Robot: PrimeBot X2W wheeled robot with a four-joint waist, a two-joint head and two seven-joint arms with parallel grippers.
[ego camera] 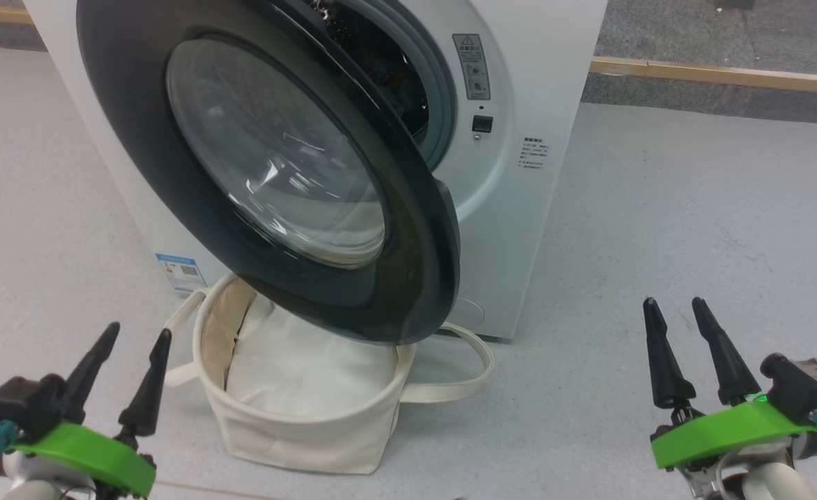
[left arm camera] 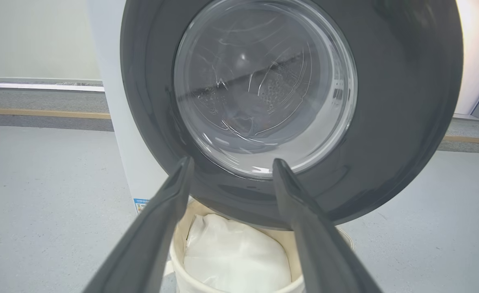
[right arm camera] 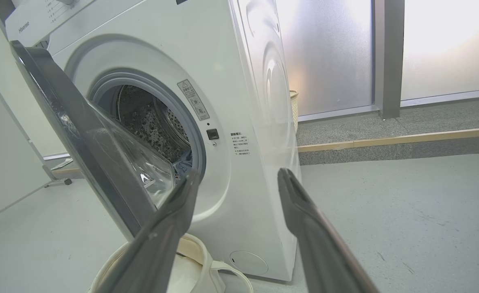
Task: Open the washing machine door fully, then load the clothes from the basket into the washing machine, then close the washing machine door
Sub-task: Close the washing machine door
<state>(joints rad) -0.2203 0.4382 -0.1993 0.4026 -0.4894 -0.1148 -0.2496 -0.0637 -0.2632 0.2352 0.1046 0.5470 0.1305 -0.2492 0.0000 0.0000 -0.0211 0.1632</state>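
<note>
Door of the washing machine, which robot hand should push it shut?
Left, probably. The left hand points straight at the door, at its outer face; the right hand points past its edge at the washing machine.

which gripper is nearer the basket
Left. The left gripper is close beside the basket, at its left handle; the right gripper stands well off to its right.

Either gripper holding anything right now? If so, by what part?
Nothing is held. The left gripper and the right gripper are both open and empty, apart from the washing machine door and the basket.
</note>
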